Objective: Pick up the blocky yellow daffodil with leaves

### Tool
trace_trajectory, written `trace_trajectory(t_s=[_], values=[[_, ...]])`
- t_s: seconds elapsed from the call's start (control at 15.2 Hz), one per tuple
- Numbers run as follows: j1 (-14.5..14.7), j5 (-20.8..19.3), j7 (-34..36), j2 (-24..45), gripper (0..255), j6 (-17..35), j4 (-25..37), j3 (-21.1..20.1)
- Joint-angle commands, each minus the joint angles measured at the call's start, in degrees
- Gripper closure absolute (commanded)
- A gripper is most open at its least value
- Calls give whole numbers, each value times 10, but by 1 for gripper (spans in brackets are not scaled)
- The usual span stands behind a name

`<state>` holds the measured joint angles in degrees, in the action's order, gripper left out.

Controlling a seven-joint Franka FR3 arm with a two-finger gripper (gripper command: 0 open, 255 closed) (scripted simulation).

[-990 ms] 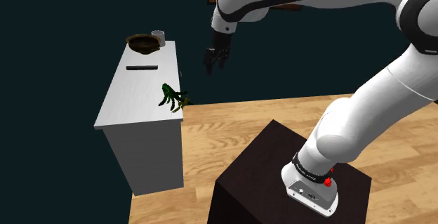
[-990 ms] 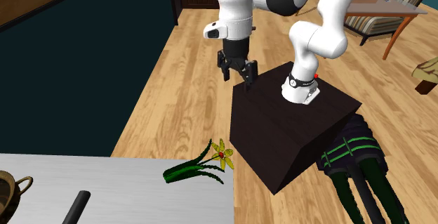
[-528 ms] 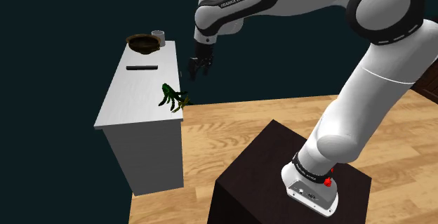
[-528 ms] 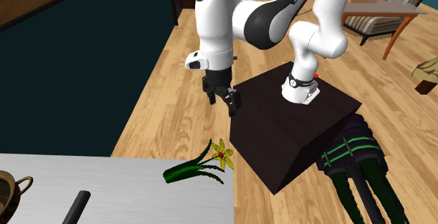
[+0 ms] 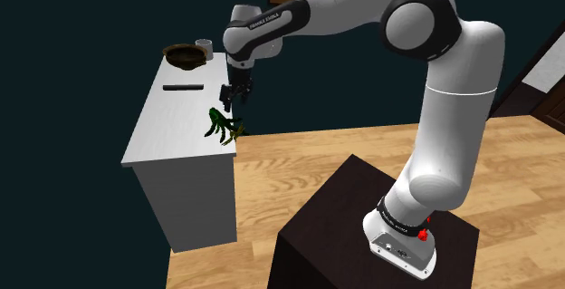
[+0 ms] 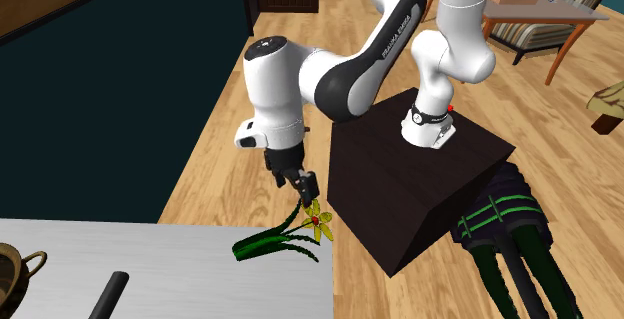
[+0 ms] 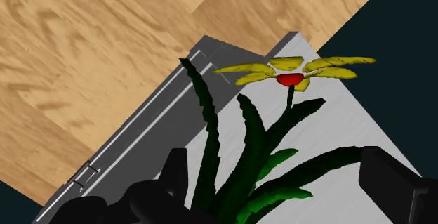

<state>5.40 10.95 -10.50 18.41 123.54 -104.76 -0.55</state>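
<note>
The daffodil (image 5: 223,126) lies at the near corner of a grey-white table (image 5: 172,120), on the side towards the arm. It has dark green leaves (image 6: 268,244) and a yellow flower with a red centre (image 6: 318,221). My gripper (image 5: 232,97) hangs just above it, pointing down, close over the flower end (image 6: 297,179). Seen from the wrist, the daffodil (image 7: 249,138) lies below the open gripper (image 7: 278,161). Its leaves run between the two fingers (image 7: 175,177), which stand wide apart and touch nothing, and the bloom (image 7: 289,79) lies beyond the fingertips.
A dark bowl (image 5: 186,55) and a pale cup (image 5: 205,48) stand at the table's far end, with a black bar (image 5: 182,87) in the middle. The table edge (image 7: 133,166) drops to wood floor right beside the flower. The dark stand (image 6: 420,182) is close by.
The arm has swung from above the floor beside the stand over to the table. The gripper has come down over the daffodil, which has not moved.
</note>
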Motion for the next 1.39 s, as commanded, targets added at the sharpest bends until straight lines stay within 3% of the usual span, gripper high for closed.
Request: trace_trajectory(t_s=[0.0,0.59,0.66,1.32], values=[[3,0,3,42,0,1,42,-3],[3,6,-6,71,0,47,24,-5],[3,6,-7,71,255,47,23,-4],[3,5,-5,67,255,41,26,-4]])
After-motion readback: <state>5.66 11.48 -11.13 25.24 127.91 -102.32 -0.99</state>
